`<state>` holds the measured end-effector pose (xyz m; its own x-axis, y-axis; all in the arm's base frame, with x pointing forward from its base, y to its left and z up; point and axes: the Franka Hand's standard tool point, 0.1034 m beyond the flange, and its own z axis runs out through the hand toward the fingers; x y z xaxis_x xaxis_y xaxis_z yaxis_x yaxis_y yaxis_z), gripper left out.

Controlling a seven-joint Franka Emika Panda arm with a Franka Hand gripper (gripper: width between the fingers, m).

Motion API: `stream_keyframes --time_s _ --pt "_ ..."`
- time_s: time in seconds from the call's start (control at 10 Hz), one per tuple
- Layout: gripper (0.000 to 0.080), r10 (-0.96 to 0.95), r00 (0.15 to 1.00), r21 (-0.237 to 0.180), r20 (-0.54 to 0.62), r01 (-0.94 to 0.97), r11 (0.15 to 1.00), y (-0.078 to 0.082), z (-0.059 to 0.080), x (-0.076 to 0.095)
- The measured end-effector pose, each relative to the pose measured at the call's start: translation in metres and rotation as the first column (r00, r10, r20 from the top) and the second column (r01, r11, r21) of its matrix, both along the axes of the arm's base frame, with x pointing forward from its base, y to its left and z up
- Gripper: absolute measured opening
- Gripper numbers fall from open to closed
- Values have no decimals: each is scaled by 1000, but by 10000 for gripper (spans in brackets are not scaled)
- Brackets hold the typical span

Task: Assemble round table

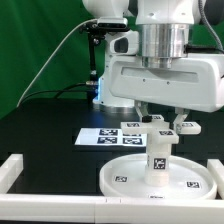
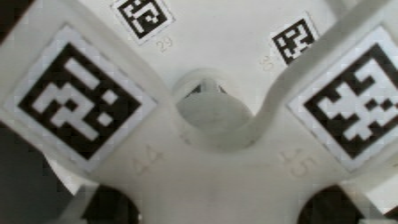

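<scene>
The large rimmed round disc (image 1: 125, 178) lies flat on the black table near the front. The short thick cylinder (image 1: 157, 162) stands upright on its middle. The cross-shaped foot (image 1: 133, 126) with tagged arms sits level on top of the cylinder. My gripper (image 1: 166, 120) comes straight down on it, shut on the middle of the foot. In the wrist view the foot (image 2: 214, 110) fills the picture, with tags on its arms and the round cylinder below showing between two of them. My gripper (image 2: 231, 205) shows dark fingertips (image 2: 111, 205) either side of the foot's white middle.
The marker board (image 1: 100, 138) lies flat just behind the disc. The low white border wall (image 1: 22, 166) runs along the exterior view's left and across the front edge (image 1: 60, 208). A green backdrop and a black cable are behind.
</scene>
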<state>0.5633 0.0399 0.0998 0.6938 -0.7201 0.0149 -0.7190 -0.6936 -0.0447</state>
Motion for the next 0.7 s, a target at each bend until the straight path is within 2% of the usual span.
stream_keyframes --time_s 0.4,0.7 --pt "439 -417 909 44 -24 418 907 0 0 0" --pt "439 -658 751 64 -50 660 748 0 0 1"
